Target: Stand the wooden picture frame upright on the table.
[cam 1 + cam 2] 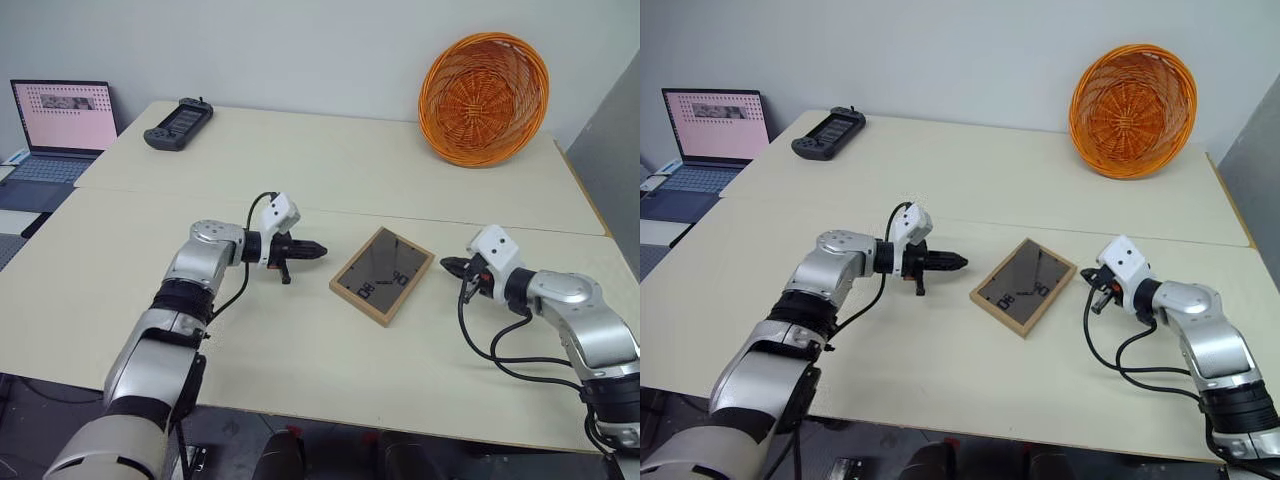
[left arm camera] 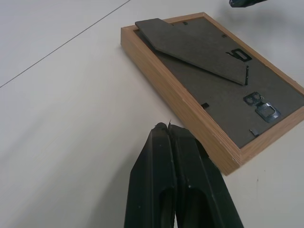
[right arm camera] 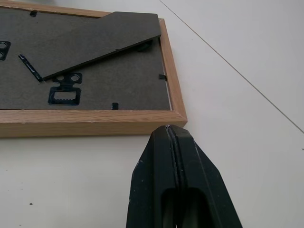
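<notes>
Wooden picture frame (image 1: 382, 275): lay flat on the table (image 1: 300, 170), back side up, turned at an angle, between the two grippers and on the near side of the seam line (image 1: 400, 217).
Back of frame: dark grey board (image 3: 95, 71) with black clips at the edges, a metal hanger (image 3: 61, 96) and a fold-out stand (image 2: 194, 45); stand appeared slightly lifted from the board at its free end.
Left gripper (image 1: 318, 249): fingers pressed together, empty, pointed toward the left side of the frame, near but apart from it.
Right gripper (image 1: 447, 265): also closed, empty, just beside a right corner of the frame; contact could not be told.
Weight, judged: probably light; small body of thin wood.
Stiffness, judged: rigid rim, so a lift at one edge should tilt the whole piece.
Fragility, judged: front face hidden against the table, perhaps glazed; better set down softly.
Slip, judged: smooth tabletop, frame likely to slide when pushed from one side only.
Where to hold, judged: the light-wood rim on two opposite long edges, not the thin stand; stand to be opened further before release.
Basket (image 1: 484, 98): well apart, at the far side.
</notes>
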Motion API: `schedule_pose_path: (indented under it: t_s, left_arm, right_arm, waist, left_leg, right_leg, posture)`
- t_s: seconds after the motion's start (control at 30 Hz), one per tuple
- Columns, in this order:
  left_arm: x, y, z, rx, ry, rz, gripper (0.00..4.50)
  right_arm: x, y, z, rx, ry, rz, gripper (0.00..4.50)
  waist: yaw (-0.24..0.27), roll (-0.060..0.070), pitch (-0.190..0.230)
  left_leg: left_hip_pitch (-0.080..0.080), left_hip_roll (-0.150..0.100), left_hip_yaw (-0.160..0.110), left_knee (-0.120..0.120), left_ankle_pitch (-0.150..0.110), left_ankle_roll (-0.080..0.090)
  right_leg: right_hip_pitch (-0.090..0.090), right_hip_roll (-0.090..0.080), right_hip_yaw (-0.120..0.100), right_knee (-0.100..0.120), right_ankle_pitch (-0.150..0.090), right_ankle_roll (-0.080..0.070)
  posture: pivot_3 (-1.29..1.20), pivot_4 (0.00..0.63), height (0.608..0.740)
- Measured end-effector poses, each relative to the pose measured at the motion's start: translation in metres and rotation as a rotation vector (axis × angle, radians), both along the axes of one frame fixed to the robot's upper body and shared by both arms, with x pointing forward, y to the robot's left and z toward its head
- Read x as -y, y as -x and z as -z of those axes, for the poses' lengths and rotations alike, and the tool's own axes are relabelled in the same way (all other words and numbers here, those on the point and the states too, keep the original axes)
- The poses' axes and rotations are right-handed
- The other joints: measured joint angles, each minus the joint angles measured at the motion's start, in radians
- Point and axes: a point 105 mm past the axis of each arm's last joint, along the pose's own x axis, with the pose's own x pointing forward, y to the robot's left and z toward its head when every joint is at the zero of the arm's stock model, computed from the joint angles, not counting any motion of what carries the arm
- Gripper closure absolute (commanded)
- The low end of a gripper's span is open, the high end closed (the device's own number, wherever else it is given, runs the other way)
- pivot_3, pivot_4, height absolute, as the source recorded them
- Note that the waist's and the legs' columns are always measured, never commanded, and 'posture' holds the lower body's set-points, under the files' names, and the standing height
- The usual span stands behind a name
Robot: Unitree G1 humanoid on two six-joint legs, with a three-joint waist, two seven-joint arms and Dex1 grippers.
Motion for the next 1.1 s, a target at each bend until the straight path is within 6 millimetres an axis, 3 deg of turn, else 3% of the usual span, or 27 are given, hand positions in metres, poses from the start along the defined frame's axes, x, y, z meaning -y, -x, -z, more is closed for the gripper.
schedule_pose_path:
  t_s: [0.27,0.6,0.9,1.1]
  left_arm:
    - [0.016,0.006,0.012,-0.027,-0.008,0.078,4.48]
    - [0.030,0.009,0.012,-0.036,0.002,0.122,4.48]
    - [0.028,0.009,0.012,-0.041,0.001,0.115,4.48]
    - [0.004,-0.003,0.000,-0.017,0.005,0.017,4.48]
  right_arm:
    - [-0.020,-0.001,0.016,-0.013,-0.040,0.016,4.50]
    - [-0.022,-0.015,0.031,-0.033,-0.042,0.060,4.50]
    - [-0.025,-0.022,0.030,-0.020,-0.050,0.062,4.50]
    - [-0.025,-0.023,0.027,-0.010,-0.049,0.054,4.50]
  waist:
    - [-0.004,0.000,0.000]
    - [-0.007,0.000,0.000]
    - [-0.009,0.000,0.000]
    - [-0.009,0.000,0.000]
  left_leg:
    - [0.000,0.000,0.000,0.001,0.000,0.000]
    - [0.000,0.000,-0.001,0.002,0.000,0.000]
    - [0.000,-0.001,-0.001,0.003,0.000,0.000]
    - [0.000,-0.001,-0.001,0.003,0.000,0.000]
  right_leg:
    - [0.000,0.000,0.000,0.002,0.000,0.000]
    - [-0.001,0.000,0.000,0.005,0.000,0.000]
    - [-0.002,0.000,0.000,0.008,0.000,0.000]
    - [-0.004,0.000,0.000,0.012,0.000,0.000]
  posture:
    - [0.00,0.150,0.740]
    - [0.00,0.150,0.740]
    - [0.00,0.150,0.740]
    - [0.00,0.150,0.740]
